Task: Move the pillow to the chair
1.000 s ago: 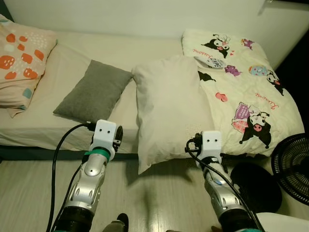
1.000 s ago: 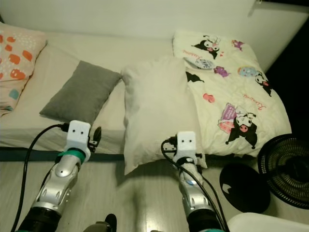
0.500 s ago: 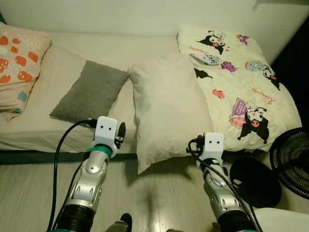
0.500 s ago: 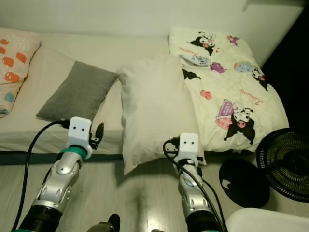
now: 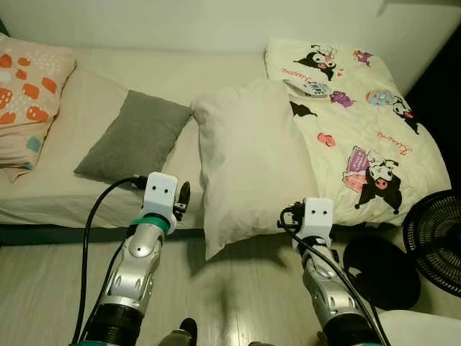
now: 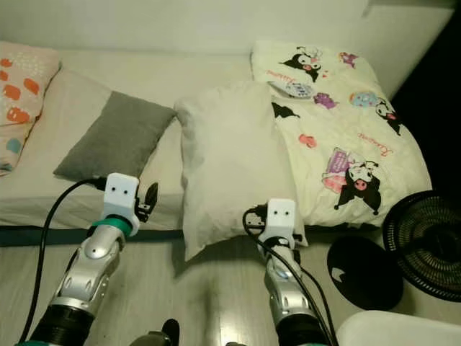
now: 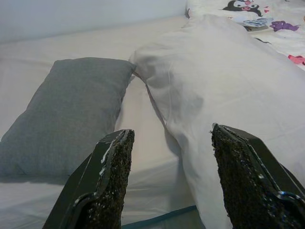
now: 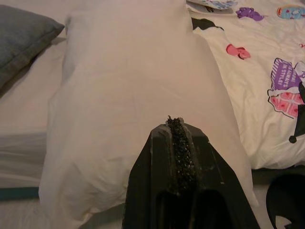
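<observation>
A bed (image 5: pixel 79 194) with a pale sheet spans the scene, its near edge dropping to a light wood floor (image 5: pixel 43 288). Over its right part lies a cream blanket (image 5: pixel 360 137) printed with black cartoon figures, with a small white patch with printed lettering on it near the wall. The white pillow (image 5: pixel 248 158), the largest cushion, lies lengthwise in the middle of the bed, its near end hanging over the bed's edge and its right side touching the blanket. Just to its left sits a grey pillow (image 5: pixel 135 137), and at the far left a cream pillow with orange spots (image 5: pixel 29 94). On the floor at the right stands a black fan (image 5: pixel 436 241) beside a dark round base (image 5: pixel 382 270). The left gripper (image 7: pixel 169 186) hovers at the bed's edge beside the white pillow's near left corner, its two black fingers (image 7: pixel 112 181) spread wide and holding nothing. The right gripper (image 8: pixel 180 152) is at the pillow's near right corner, fingers pressed together with nothing between them.
</observation>
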{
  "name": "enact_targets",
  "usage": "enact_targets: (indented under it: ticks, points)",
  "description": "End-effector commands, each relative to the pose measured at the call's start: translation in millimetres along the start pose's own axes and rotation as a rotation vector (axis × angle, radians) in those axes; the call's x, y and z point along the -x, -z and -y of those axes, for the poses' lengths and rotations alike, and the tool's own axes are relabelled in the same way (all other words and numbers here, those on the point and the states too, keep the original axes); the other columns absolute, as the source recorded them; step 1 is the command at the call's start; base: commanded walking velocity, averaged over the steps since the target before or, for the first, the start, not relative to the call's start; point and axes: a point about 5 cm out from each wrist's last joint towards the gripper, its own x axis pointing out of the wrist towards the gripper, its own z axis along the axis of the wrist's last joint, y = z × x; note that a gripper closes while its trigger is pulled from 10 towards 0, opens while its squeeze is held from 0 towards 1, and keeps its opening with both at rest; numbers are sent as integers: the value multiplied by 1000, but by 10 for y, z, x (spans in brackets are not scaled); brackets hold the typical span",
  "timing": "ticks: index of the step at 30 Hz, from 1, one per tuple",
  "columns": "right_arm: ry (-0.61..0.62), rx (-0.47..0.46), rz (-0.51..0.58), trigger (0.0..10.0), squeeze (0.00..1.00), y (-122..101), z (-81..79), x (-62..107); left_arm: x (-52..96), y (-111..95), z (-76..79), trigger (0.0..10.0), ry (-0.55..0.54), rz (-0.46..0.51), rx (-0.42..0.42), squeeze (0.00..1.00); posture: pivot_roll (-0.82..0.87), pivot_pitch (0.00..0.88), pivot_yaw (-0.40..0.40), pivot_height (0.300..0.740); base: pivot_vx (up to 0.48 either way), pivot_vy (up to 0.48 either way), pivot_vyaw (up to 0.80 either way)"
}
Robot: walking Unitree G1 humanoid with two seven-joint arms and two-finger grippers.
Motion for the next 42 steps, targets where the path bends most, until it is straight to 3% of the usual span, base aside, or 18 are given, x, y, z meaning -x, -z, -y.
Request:
enact_targets:
  ticks: [1,42]
  points:
    - [21,-7,-27,10000,0,66,57,30,12,18,19,10000,10,-13,22,0,-73,44,23,740,311,0,-800]
    - [28,-24,-28,10000,0,84,61,35,-19,-2,33,10000,33,-15,17,0,-70,30,32,740,344,0,-50]
